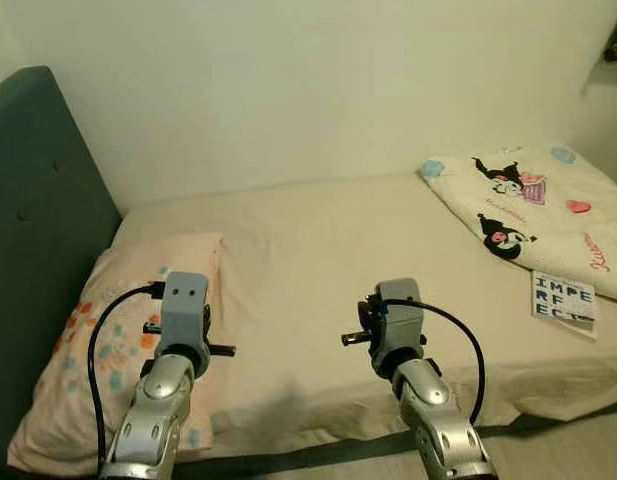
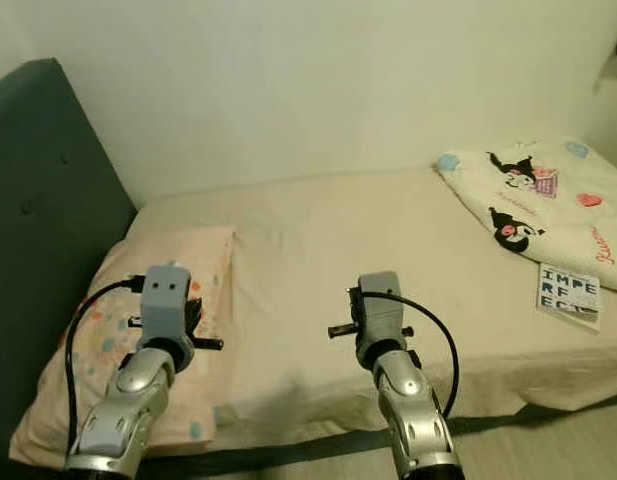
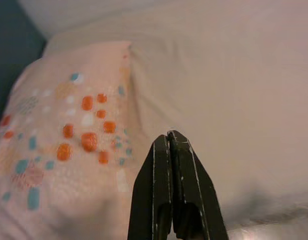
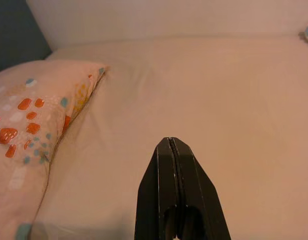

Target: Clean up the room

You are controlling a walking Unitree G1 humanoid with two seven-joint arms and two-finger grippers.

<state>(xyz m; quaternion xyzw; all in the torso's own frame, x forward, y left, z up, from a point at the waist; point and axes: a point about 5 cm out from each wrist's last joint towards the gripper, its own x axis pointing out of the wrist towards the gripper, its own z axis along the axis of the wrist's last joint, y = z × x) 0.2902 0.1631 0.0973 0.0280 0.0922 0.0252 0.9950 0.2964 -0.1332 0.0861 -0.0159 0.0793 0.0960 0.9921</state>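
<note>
Hovering over the near edge of the bed point(image 1: 318, 300), both arms are raised and nothing is in hand. The left gripper point(image 3: 169, 142) has its two black fingers pressed flat together, empty, poised above the peach pillow point(image 1: 118, 330) with the orange and teal spots. The right gripper point(image 4: 171, 147) is clenched the same way, also holding nothing, with bare cream sheet beneath it.

Further along to the right, a small booklet point(image 1: 564, 300) with bold block letters lies flat on the sheet, just at the edge of the folded cartoon-print blanket point(image 1: 533, 205) bunched against the far right. Behind it all, the dark headboard point(image 1: 38, 230) on the left and the plain wall point(image 1: 318, 90).

Now, the risks as I see them. That booklet looks like the obvious stray, and it sits well apart from the right gripper, so a long lean over a soft mattress could leave the reach short. It lies thin and flat, too: closed fingers must open first, and a pinch from above may catch sheet instead of cover, or shove it under the blanket. On the left, a careless grab at the pillow could drag it off the near edge.
</note>
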